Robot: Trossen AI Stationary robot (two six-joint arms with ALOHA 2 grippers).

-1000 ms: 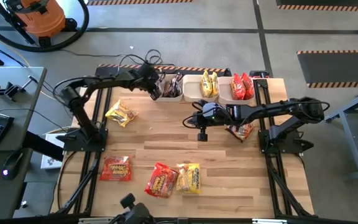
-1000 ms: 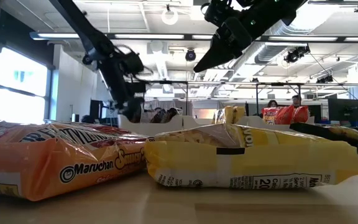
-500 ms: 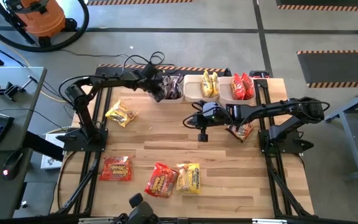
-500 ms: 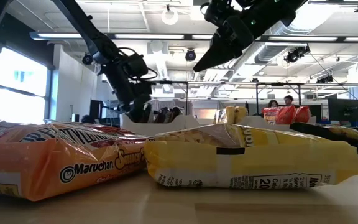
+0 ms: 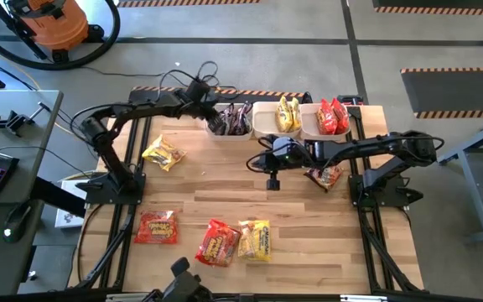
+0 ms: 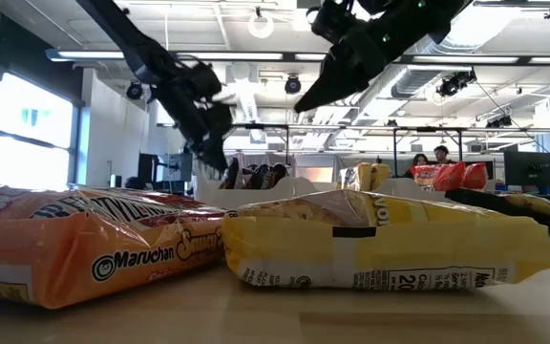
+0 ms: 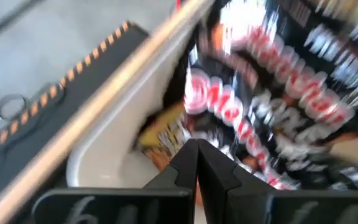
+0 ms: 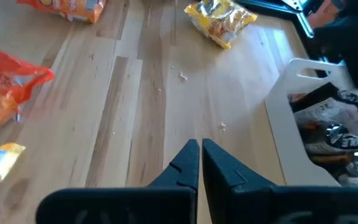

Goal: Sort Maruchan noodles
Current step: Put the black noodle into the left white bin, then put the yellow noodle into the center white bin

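Observation:
Three white bins stand in a row at the table's far edge. The left bin (image 5: pixel 229 134) holds dark packets (image 5: pixel 235 117), the middle bin (image 5: pixel 267 126) yellow packets (image 5: pixel 287 113), and the right bin (image 5: pixel 309 130) red packets (image 5: pixel 331 117). My left gripper (image 5: pixel 215 123) (image 7: pixel 196 146) is shut, at the left bin's left end, over the dark packets (image 7: pixel 260 93). My right gripper (image 5: pixel 272 182) (image 8: pixel 199 148) is shut and hangs above bare wood at mid-table. Loose packets lie flat: yellow-red (image 5: pixel 163 153), red (image 5: pixel 156 226), red (image 5: pixel 217 243), yellow (image 5: pixel 256 239), brown-red (image 5: pixel 325 176). My left gripper's shut fingertips (image 7: pixel 188 155) point slanting down from the table's left into the left bin, just inside its white wall (image 7: pixel 123 124), at the near end of the dark packets (image 7: pixel 216 106). Whether the tips touch the packets or the wall, I cannot tell.
A brown-red packet lies under my right arm's forearm. The near half of the table holds three loose packets (image 6: pixel 94 248) (image 6: pixel 380 244); bare wood lies between them and the bins. Metal frame rails run along both table sides. People show far off in the room (image 6: pixel 437 158).
My left gripper has moved toward the table's right, into the left bin's end, and risen slightly. The row of three bins has slid a little toward the table's right. My right arm has kept still.

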